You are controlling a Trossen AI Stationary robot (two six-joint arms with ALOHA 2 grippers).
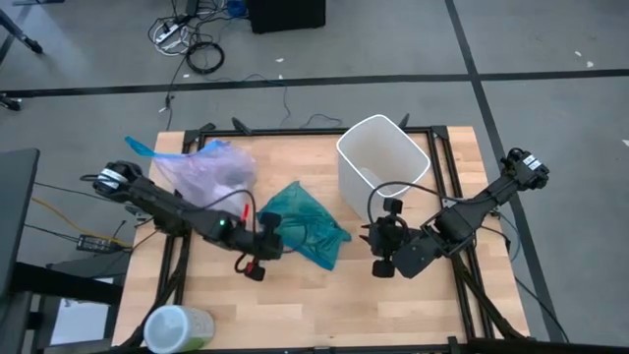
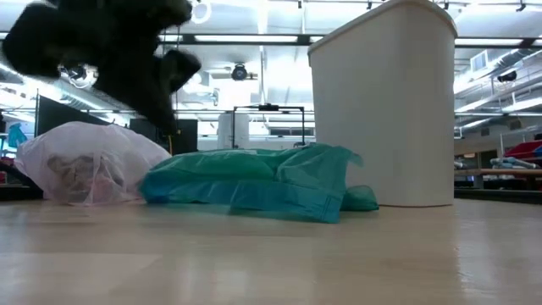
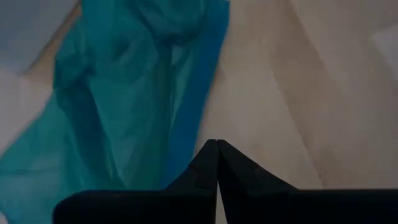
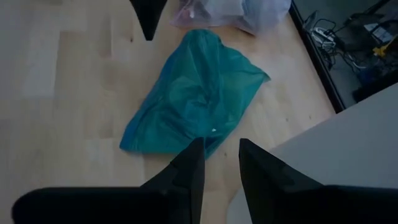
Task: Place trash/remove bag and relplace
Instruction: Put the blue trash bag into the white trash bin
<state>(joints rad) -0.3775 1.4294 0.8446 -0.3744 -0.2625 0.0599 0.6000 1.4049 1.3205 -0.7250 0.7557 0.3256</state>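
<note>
Done: we see the filled translucent pale pink-lavender bag out on the worktop, far side of the teal-green plastic bag.
Left: white plastic bin unlined beside the teal-green bag.
Left tool: pinched together, empty.
Right tool: narrowly parted, empty.

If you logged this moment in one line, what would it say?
left gripper: shut, empty, beside teal bag | right gripper: open, empty | pink bag: out | bin: unlined
</note>
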